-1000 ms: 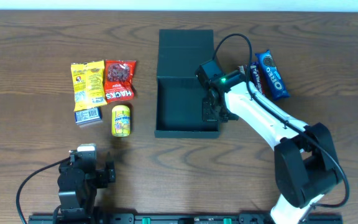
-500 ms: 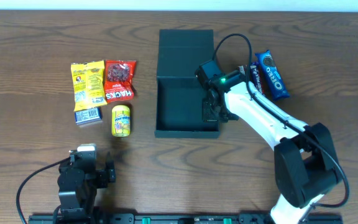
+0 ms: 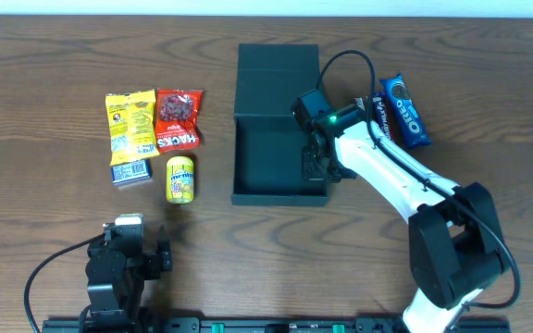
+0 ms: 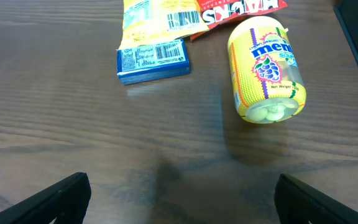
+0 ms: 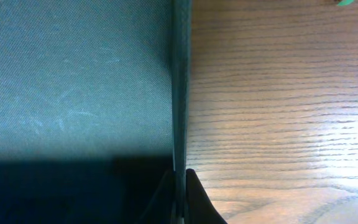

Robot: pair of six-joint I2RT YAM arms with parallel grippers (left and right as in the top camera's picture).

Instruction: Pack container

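Wood-grain table (image 3: 44, 83), nothing else in the background. Left of the container (image 3: 266, 157) are a yellow packet (image 3: 130, 123), a red packet (image 3: 178, 118), a small blue box (image 3: 130, 171) and a yellow mint tub (image 3: 180, 178), all outside it. My left gripper (image 4: 182, 194) is left of the container too, nearer my base, jaws wide apart and holding nothing. The container's lid flap is open and its inside is bare. My right gripper (image 3: 316, 166) is pinched onto the container's right wall. A blue cookie pack (image 3: 405, 109) and a chocolate bar lie right of the container. Judgement: packing not begun. Six items to load, then the lid.
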